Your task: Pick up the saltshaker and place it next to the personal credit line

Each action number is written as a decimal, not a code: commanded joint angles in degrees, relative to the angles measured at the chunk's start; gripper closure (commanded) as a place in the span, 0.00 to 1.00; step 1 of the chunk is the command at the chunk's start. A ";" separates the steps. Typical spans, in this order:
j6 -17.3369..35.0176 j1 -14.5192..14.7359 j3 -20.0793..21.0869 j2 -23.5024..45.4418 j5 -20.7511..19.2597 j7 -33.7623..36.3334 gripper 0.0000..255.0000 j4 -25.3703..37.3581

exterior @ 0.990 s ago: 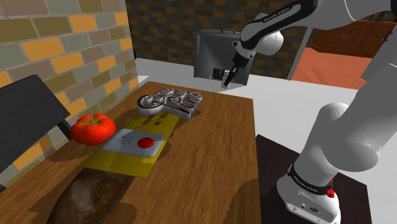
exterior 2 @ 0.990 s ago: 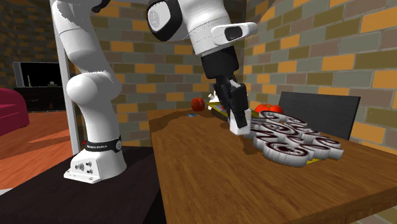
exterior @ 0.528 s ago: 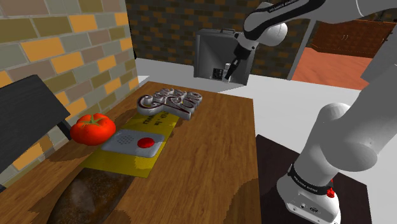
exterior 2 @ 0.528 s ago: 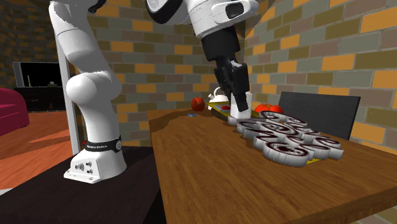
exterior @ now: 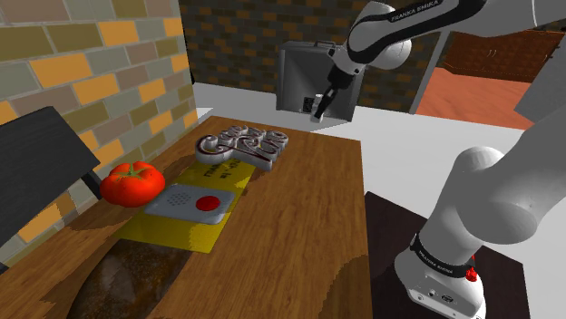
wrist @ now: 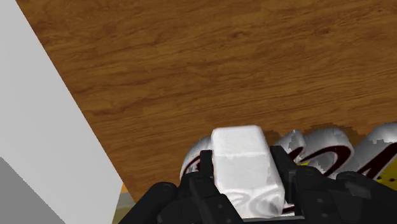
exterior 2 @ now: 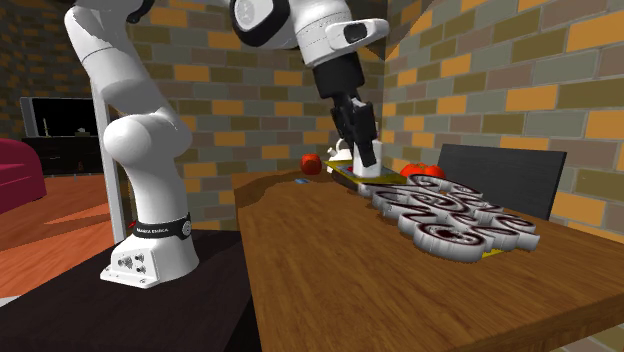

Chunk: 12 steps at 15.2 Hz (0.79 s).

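White and blocky, the saltshaker [wrist: 245, 165] is clasped between the black fingers [wrist: 205, 170], its lower end showing below them. It hangs above the wooden surface [exterior: 299, 208], near its end beside the silvery scrollwork piece [exterior: 243, 145]. Since half a second ago it has shifted toward that piece.

The white arm [exterior: 490, 195] rises from its base, bends back on itself high up, and reaches forward and down to the end effector [exterior: 319, 107]. Behind the end effector, the rounded wrist joint [exterior: 385, 45] sits higher, so the black hand slants downward with its tips lowest. In the second exterior view the end effector [exterior 2: 367, 160] hangs tilted below the white wrist housing [exterior 2: 335, 35]. The two black fingers [wrist: 205, 167] stand apart, pressed against opposite sides of a white saltshaker [wrist: 242, 162] clasped between them.
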 commanded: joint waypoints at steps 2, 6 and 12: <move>1.26 -0.05 4.44 -3.33 -1.28 5.44 1.00 -4.08; 3.03 0.65 9.89 -6.30 -1.70 11.93 1.00 -8.44; 5.48 2.90 18.18 -8.86 -0.99 21.71 1.00 -12.98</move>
